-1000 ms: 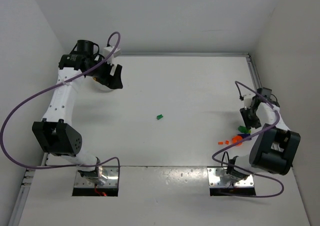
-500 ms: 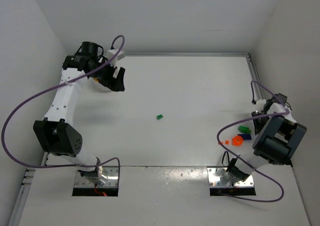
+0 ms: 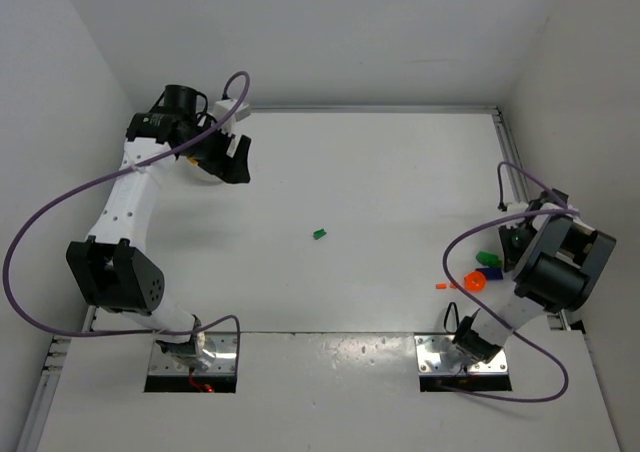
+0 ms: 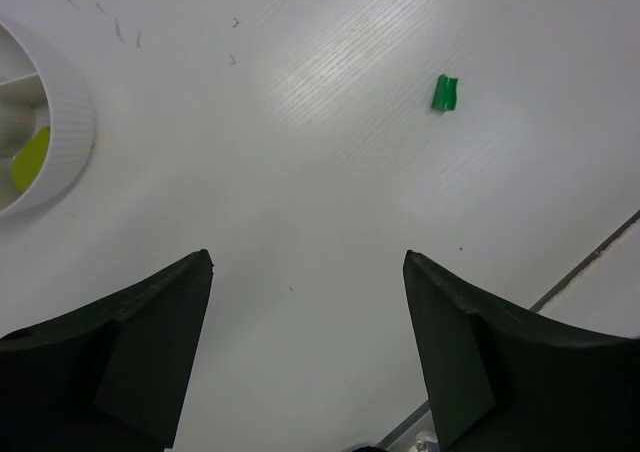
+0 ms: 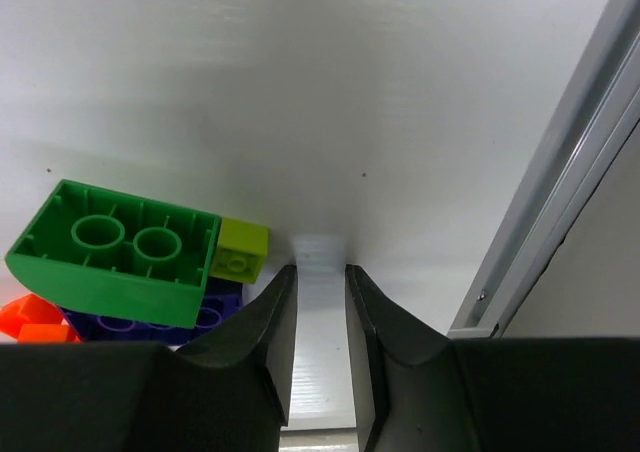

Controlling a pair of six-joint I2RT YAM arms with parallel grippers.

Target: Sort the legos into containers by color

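A heap of legos lies at the table's right: a green brick point(image 5: 115, 252) on a blue one point(image 5: 150, 324), a small yellow-green brick point(image 5: 238, 250) and an orange piece point(image 5: 28, 317). From above I see the round orange piece point(image 3: 475, 282), blue point(image 3: 491, 272) and green point(image 3: 487, 258). My right gripper point(image 5: 320, 269) sits just right of the yellow-green brick, jaws a narrow gap apart with only bare table between. One green lego point(image 3: 319, 234) lies alone mid-table. My left gripper point(image 4: 307, 262) hangs open and empty at the far left beside the white dish point(image 4: 75, 122), which holds a yellow-green piece point(image 4: 30, 160).
A metal rail point(image 5: 560, 172) runs close along the right of my right gripper, with the side wall behind it. A tiny orange bit point(image 3: 441, 286) lies left of the heap. The dish is mostly hidden under the left gripper point(image 3: 232, 162) in the top view.
The right gripper has moved off the heap toward the right rail and narrowed its jaws. The round orange piece now shows. The left arm shifted slightly, then stayed still.
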